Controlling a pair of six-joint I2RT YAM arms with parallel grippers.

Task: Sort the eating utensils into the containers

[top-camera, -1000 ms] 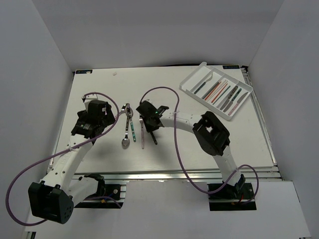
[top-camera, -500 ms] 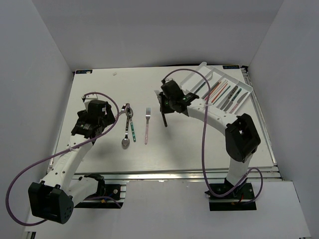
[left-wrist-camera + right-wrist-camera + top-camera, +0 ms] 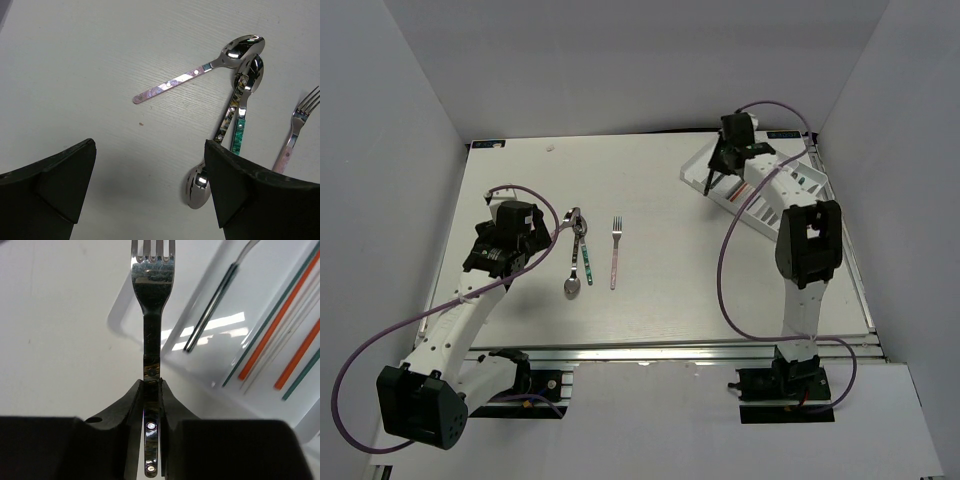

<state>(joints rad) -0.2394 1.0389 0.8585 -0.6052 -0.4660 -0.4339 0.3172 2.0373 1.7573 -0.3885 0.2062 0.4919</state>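
With the fork (image 3: 151,315) clenched by its handle in the right gripper (image 3: 151,386) over the tray (image 3: 245,300) corner, it should be turned parallel to the chopsticks (image 3: 210,307), lowered into a compartment, then released, while the left gripper (image 3: 150,150) is held wide open and empty above the spoons (image 3: 240,47).

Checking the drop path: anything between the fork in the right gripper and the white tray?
Nothing visible. The right gripper, shut on the metal fork, hangs at a corner of the white plastic tray; only its low wall lies between.
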